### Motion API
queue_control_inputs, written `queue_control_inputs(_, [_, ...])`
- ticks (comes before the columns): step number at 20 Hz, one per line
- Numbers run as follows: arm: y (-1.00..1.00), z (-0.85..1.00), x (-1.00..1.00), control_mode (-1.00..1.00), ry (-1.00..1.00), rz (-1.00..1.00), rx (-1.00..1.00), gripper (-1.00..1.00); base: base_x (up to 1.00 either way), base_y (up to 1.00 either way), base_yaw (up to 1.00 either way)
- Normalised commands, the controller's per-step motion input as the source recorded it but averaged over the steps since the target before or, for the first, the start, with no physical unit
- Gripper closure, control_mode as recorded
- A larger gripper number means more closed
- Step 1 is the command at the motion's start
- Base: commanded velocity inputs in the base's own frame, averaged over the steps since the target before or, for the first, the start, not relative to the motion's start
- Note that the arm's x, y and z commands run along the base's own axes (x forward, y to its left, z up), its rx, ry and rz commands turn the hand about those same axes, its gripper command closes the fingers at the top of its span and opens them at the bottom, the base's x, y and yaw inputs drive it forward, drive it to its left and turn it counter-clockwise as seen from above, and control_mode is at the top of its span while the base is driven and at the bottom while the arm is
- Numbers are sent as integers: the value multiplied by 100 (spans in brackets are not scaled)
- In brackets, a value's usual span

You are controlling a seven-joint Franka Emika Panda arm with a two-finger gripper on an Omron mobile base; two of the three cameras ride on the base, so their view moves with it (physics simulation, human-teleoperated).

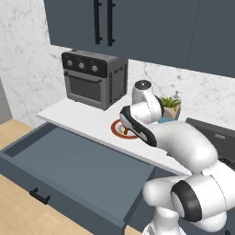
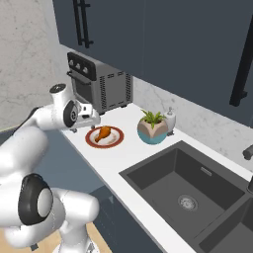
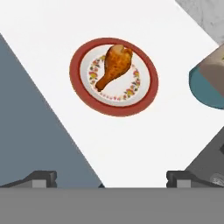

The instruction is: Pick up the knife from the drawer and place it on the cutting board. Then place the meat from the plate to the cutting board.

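Note:
My gripper [image 3: 111,178] hangs open above the white counter [image 3: 131,144], its two fingertips [image 3: 41,177] wide apart with nothing between them. A little ahead of it lies the white plate with the red-orange rim [image 3: 75,65], and the glossy orange-brown meat [image 3: 114,65], shaped like a drumstick, rests on it. From the right base view the plate [image 2: 118,141] and meat [image 2: 103,132] sit just right of my hand [image 2: 83,114]. The wide blue-grey drawer [image 1: 78,167] stands pulled open under the counter edge, and the part of its floor I see is bare. The knife and the cutting board are out of view.
A toaster oven [image 1: 94,79] stands at the back left of the counter. A teal bowl with a green plant [image 2: 152,129] and a soap bottle [image 2: 170,121] stand right of the plate. A dark sink [image 2: 188,190] lies further right. Dark cabinets hang overhead.

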Motion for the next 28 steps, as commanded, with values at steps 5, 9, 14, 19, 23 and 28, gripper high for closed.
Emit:
queue_control_inputs(5, [-9,-50,44,-100,9,0,0,-100,0,0,0])
queue_control_inputs(9, [3,-35,52,-100,4,0,2,-100,0,0,0])
queue_control_inputs(14, [4,-46,53,-100,5,0,0,-100,0,0,0])
queue_control_inputs(19, [0,-29,49,-100,1,0,1,-100,0,0,0])
queue_control_inputs(23, [0,-4,57,-100,0,0,3,-100,0,0,0])
queue_control_inputs(28, [0,-18,42,-100,0,-3,2,-100,0,0,0])
